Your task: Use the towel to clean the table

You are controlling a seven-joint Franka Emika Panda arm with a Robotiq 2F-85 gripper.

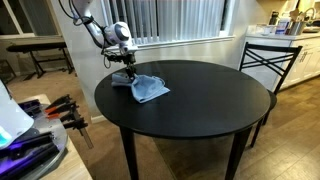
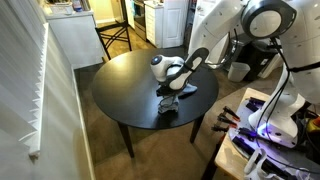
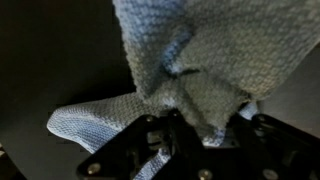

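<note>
Inside the hand (image 1: 127,73), bunched towel (image 1: 150,90)

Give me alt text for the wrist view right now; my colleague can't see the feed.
A pale blue-grey towel is bunched up and pinched in the gripper, whose dark fingers show at the bottom of the wrist view. One corner of the cloth trails out to the left over the black table. The picture is dim and slightly blurred.

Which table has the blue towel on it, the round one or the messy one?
The round black table: the light blue cloth towel lies there under the robot gripper. The cluttered bench holds tools, no towel.
</note>
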